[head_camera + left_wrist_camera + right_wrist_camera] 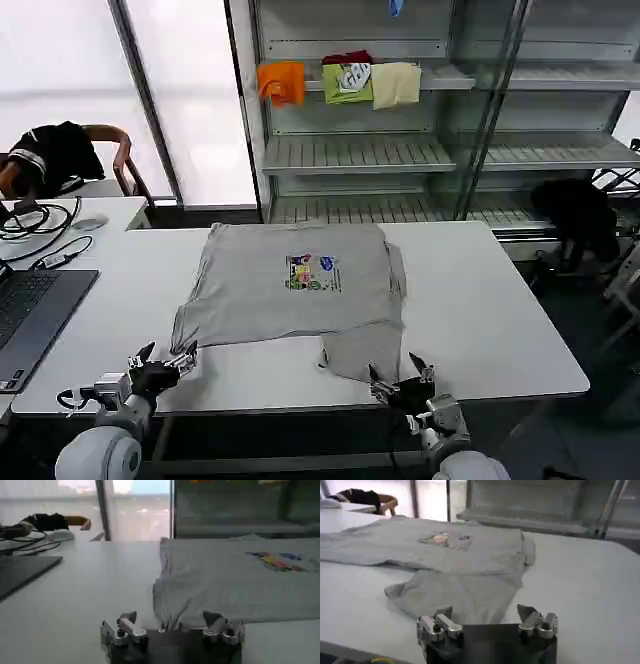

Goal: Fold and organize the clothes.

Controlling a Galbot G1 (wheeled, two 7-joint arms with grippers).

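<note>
Shirt print (313, 272): too small to make out its design.
Laptop (30, 315): cut off by the head view's left edge.
Desk (480, 300): near edge partly hidden behind both arms.

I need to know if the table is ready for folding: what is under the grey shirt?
The grey shirt lies flat, print up, on the bare white table. Nothing bulges beneath it, but the tabletop it covers is hidden. Both open grippers, left and right, wait at its near edge.

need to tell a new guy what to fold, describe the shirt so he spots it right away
On the white table in front of the shelving, the light grey shirt lies spread flat. A small multicoloured chest print marks it out from the orange, green and cream garments on the shelf.
</note>
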